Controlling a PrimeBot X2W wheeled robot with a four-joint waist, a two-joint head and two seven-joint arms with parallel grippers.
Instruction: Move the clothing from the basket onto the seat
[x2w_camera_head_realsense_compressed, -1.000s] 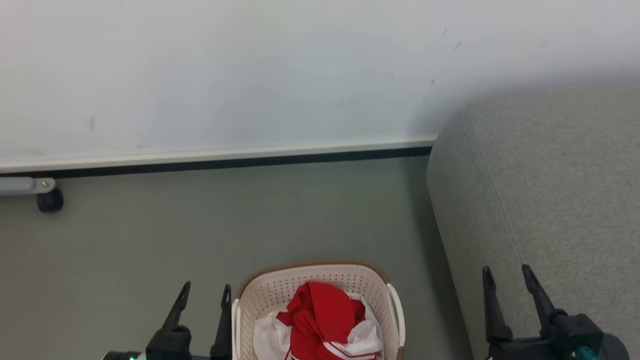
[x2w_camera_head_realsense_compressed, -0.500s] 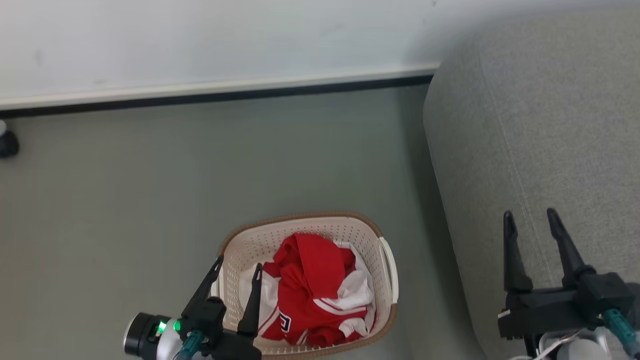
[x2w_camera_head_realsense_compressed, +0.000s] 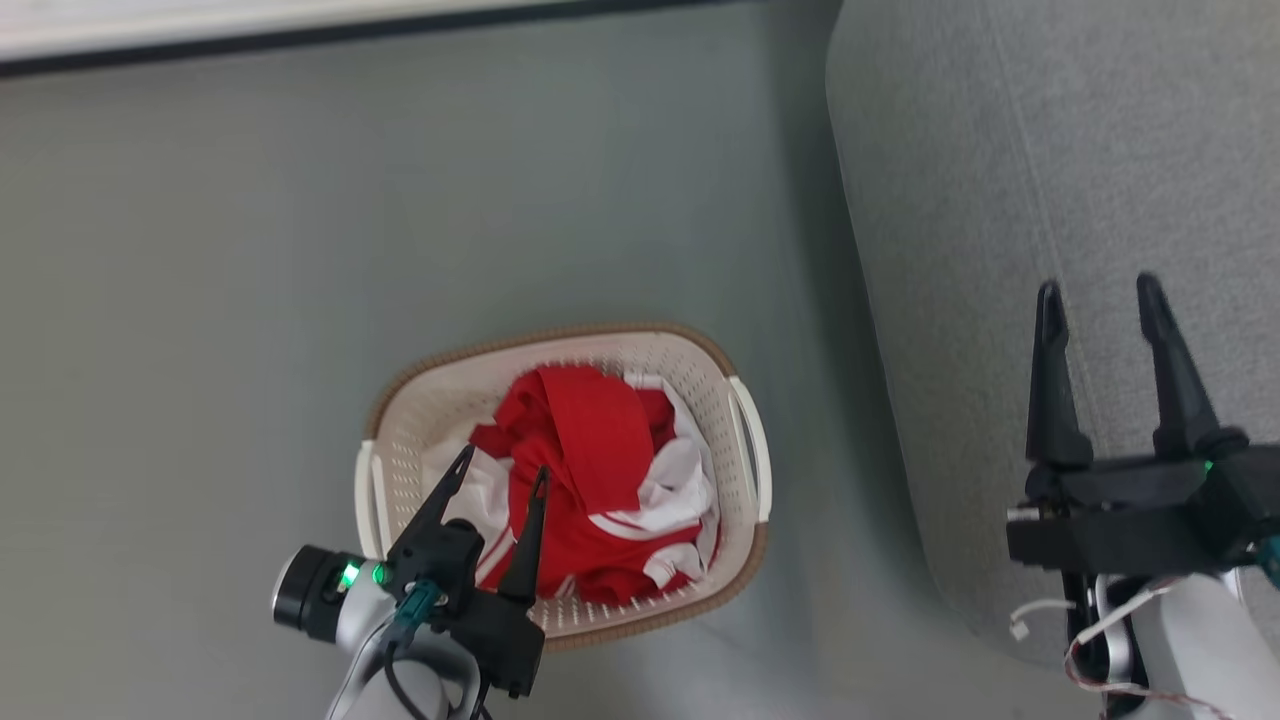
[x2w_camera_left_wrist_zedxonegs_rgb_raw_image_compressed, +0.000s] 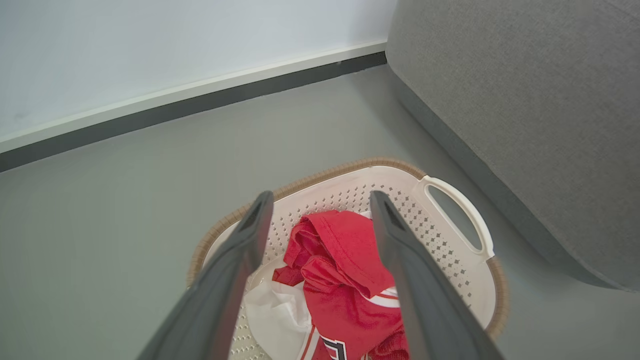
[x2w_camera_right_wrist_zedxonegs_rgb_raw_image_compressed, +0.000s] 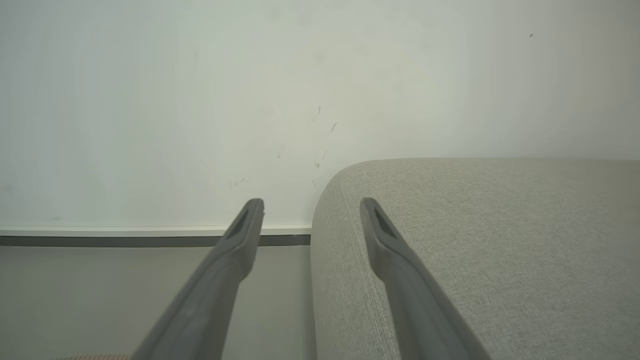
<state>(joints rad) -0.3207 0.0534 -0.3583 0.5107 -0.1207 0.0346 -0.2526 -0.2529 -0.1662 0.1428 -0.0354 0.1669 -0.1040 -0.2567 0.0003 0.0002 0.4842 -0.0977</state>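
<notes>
On the left, the left gripper (x2w_camera_head_realsense_compressed: 505, 461) hangs over the near-left side of the basket (x2w_camera_head_realsense_compressed: 545, 336), jaws spread wide, holding nothing; whether it brushes the clothing (x2w_camera_head_realsense_compressed: 585, 450) I can't quite tell. That red and white bundle lies inside the basket on the grey floor (x2w_camera_head_realsense_compressed: 200, 300). Right of it stands the seat (x2w_camera_head_realsense_compressed: 960, 200), the right gripper (x2w_camera_head_realsense_compressed: 1098, 286) above it, wide open and empty

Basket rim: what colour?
The rim is brown and ribbed; the basket walls are cream-white. Best in left wrist view.
</notes>
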